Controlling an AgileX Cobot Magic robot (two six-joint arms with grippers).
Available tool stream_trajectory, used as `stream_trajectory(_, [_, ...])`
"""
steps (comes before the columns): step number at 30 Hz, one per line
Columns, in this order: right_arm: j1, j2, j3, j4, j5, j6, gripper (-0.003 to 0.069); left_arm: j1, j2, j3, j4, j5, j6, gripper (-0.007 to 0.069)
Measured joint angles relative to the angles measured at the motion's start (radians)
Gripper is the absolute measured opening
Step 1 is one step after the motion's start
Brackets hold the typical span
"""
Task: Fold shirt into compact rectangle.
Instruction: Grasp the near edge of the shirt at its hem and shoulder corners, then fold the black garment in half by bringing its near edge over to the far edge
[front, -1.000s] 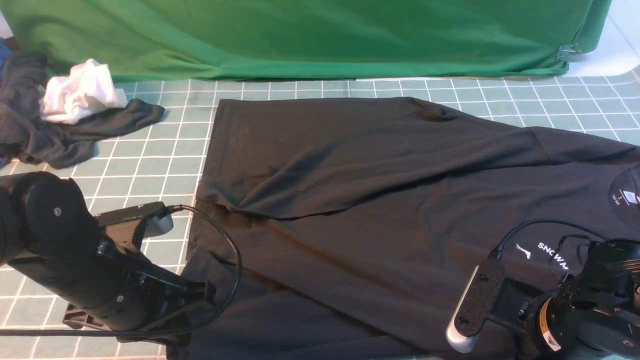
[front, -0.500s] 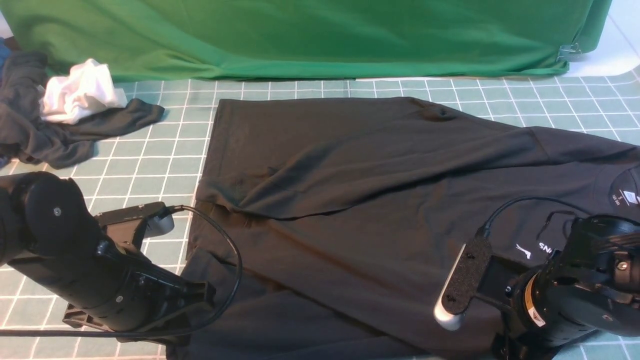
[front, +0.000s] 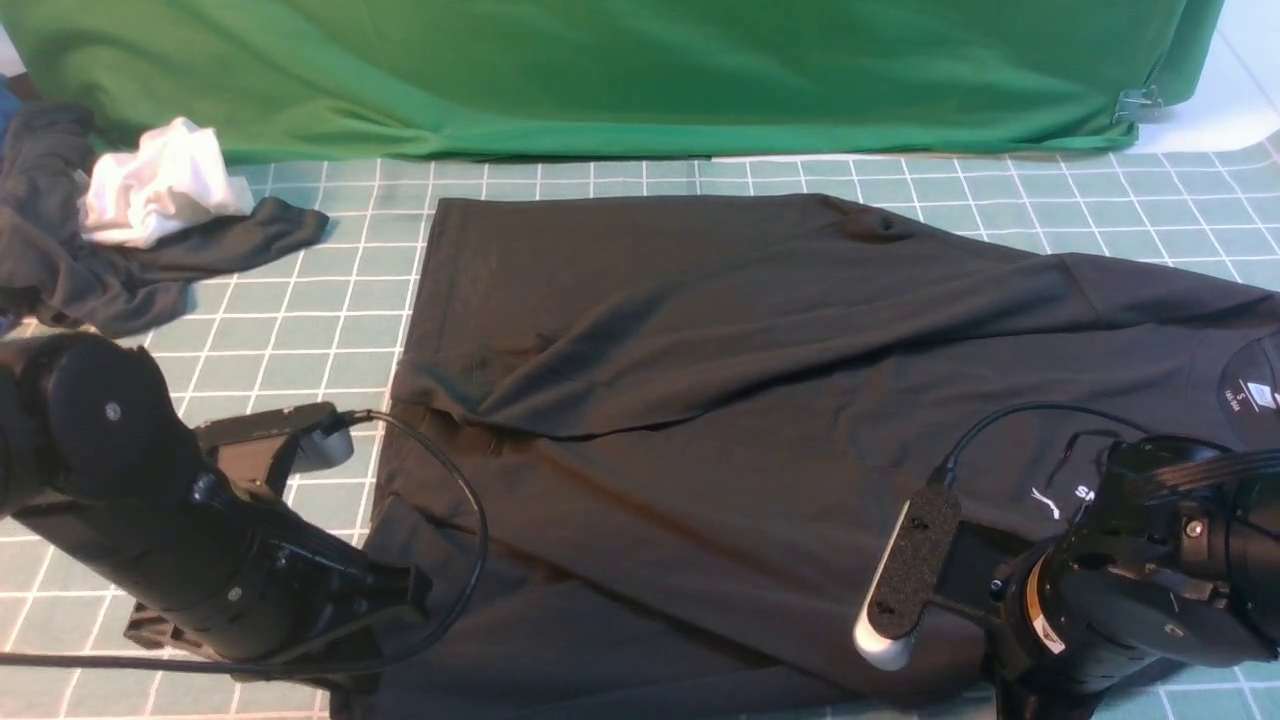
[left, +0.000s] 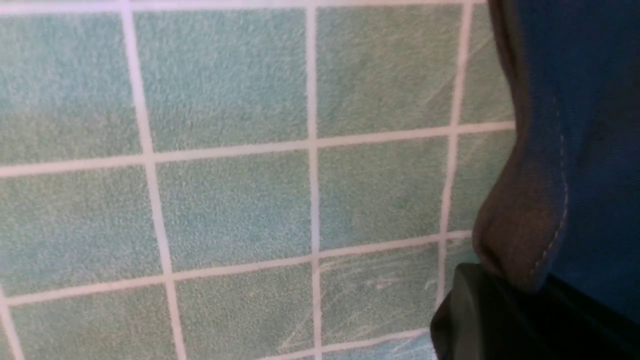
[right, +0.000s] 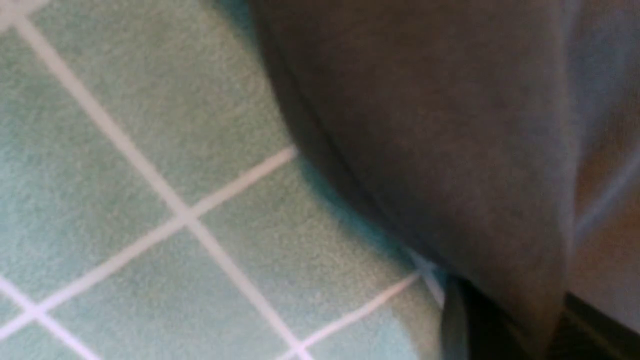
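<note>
The black shirt (front: 720, 400) lies spread on the teal grid mat, with one sleeve folded across its body. The right arm (front: 1130, 590) partly covers its white logo (front: 1055, 500), and the neck label (front: 1250, 395) shows at the far right. My left arm (front: 200, 560) is low at the shirt's near left corner. In the left wrist view the stitched hem (left: 545, 240) runs into my left gripper (left: 530, 295), which is shut on it. In the right wrist view a tapering fold of the shirt (right: 425, 125) is pinched in my right gripper (right: 545, 330), just above the mat.
A smaller dark grey garment (front: 90, 270) with a white cloth (front: 160, 195) lies at the back left. A big green cloth (front: 600, 70) hangs along the back, with a metal clip (front: 1135, 103) at its right end. Bare mat (front: 320, 320) separates the garment from the shirt.
The right arm has shifted slightly left and forward over the shirt, hiding more of the logo. The left arm has barely shifted.
</note>
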Motion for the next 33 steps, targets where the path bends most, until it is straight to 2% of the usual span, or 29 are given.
stream_trajectory(5, [0.001, -0.058, -0.019, 0.060, 0.095, -0.004, 0.0060, 0.000, -0.023, -0.015, 0.013, 0.048, 0.007, 0.0013])
stream_trajectory(6, [0.001, -0.094, -0.013, 0.107, 0.139, -0.004, 0.0059, 0.000, -0.034, -0.007, 0.017, 0.085, 0.014, 0.0013])
stream_trajectory(15, [0.008, -0.228, 0.124, 0.283, 0.165, -0.002, 0.0058, 0.000, -0.140, 0.133, -0.035, 0.118, 0.014, 0.0013])
stream_trajectory(23, [0.008, -0.247, 0.064, 0.248, 0.207, 0.054, 0.0057, 0.000, -0.185, 0.088, -0.042, 0.117, 0.020, 0.0013])
stream_trajectory(33, [0.008, -0.239, -0.104, 0.154, 0.243, 0.187, 0.0056, 0.000, -0.100, -0.145, 0.015, 0.070, -0.030, 0.0013])
